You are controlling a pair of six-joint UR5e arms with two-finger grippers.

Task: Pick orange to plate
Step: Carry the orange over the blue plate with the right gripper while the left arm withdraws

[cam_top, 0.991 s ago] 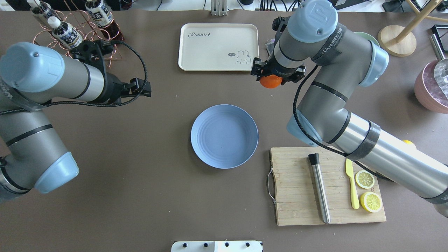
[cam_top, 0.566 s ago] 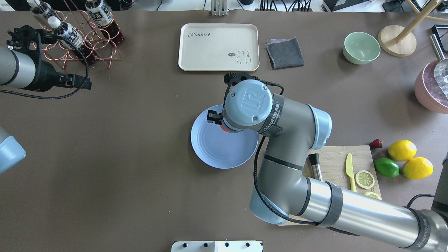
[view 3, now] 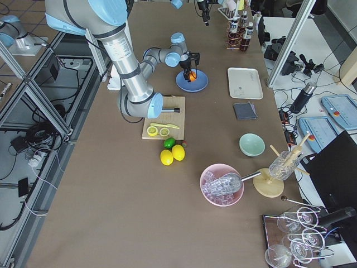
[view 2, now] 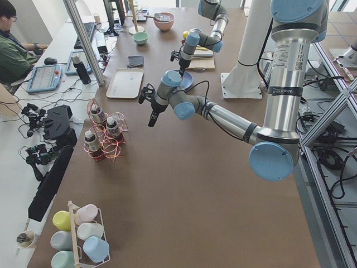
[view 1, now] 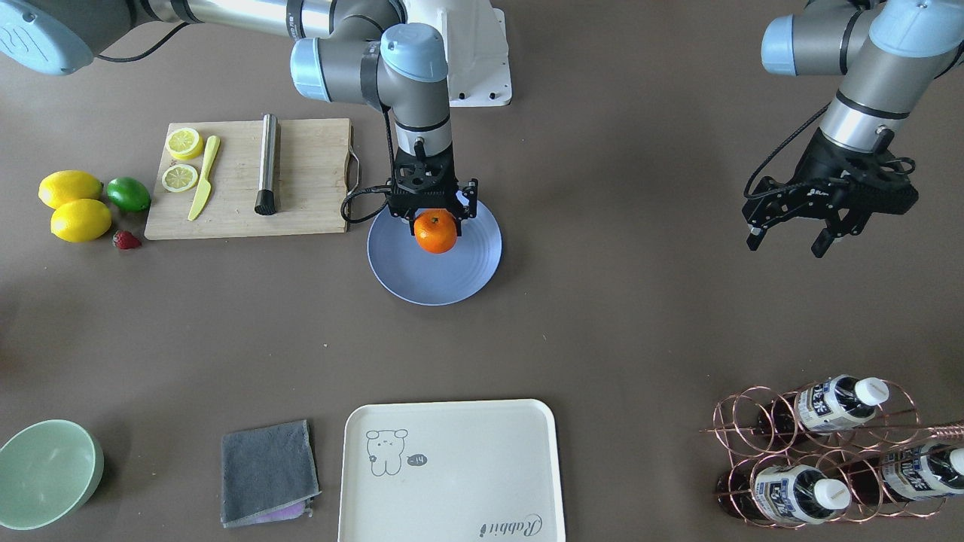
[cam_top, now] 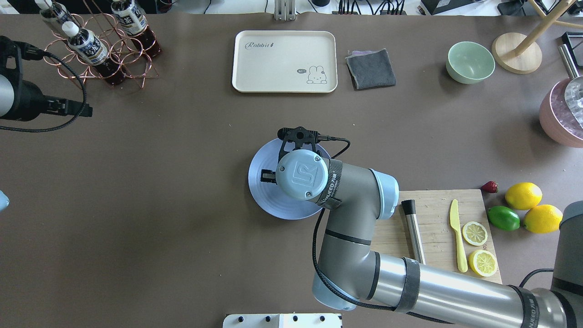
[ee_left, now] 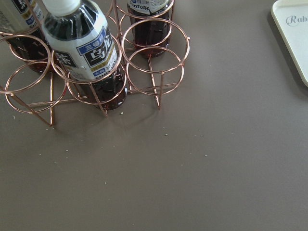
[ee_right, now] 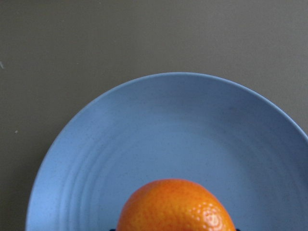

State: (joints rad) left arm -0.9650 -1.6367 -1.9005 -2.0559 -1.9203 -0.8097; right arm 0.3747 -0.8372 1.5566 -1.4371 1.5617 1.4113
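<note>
The orange sits between the fingers of my right gripper, which is shut on it over the far half of the periwinkle-blue plate. The right wrist view shows the orange low in the frame with the plate spread beneath it. I cannot tell whether the fruit touches the plate. From overhead, my right arm hides the orange and covers much of the plate. My left gripper hangs open and holds nothing, far off to the robot's left near the bottle rack.
A wooden cutting board with lemon slices, a yellow knife and a metal muddler lies beside the plate. Two lemons, a lime and a strawberry lie past it. Across the table are a cream tray, grey cloth and green bowl.
My right arm carried the orange from beside the cream tray to over the plate and lowered it there. My left arm drew back toward the table's left edge.
</note>
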